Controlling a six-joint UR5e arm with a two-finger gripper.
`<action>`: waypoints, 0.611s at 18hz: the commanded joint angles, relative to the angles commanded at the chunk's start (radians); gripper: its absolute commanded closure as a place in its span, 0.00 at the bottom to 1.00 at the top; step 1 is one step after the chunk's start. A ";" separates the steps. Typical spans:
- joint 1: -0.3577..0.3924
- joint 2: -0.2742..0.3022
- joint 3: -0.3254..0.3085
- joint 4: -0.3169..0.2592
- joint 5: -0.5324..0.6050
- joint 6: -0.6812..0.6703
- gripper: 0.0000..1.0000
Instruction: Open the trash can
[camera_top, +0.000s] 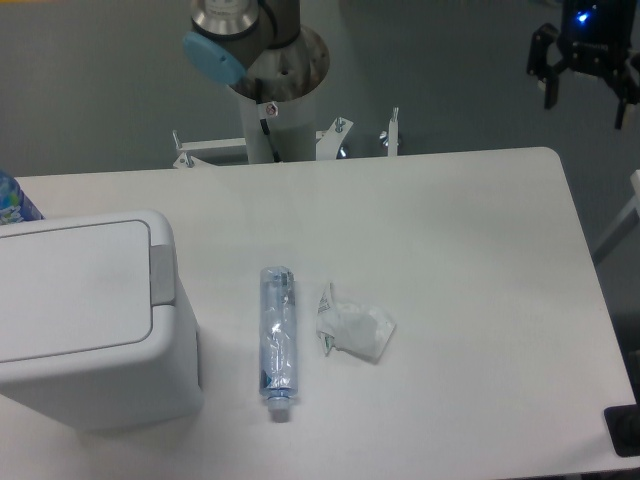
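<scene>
The trash can (90, 320) is a large white box-shaped bin at the table's left front. Its flat white lid (70, 285) lies closed, with a grey push tab (162, 272) on the right rim. My gripper (586, 88) hangs at the top right, beyond the table's far right corner and far from the bin. Its two dark fingers (550, 85) point down and stand apart, with nothing between them.
A clear plastic bottle (277, 342) lies on its side right of the bin. A crumpled clear wrapper (352, 330) lies beside it. The arm's base (265, 60) stands behind the table's far edge. A blue object (14, 200) peeks in at the left edge.
</scene>
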 joint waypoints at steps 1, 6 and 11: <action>0.000 0.000 0.000 0.000 0.000 0.000 0.00; -0.002 0.002 0.000 0.000 0.000 -0.003 0.00; -0.040 -0.008 -0.003 0.067 0.005 -0.136 0.00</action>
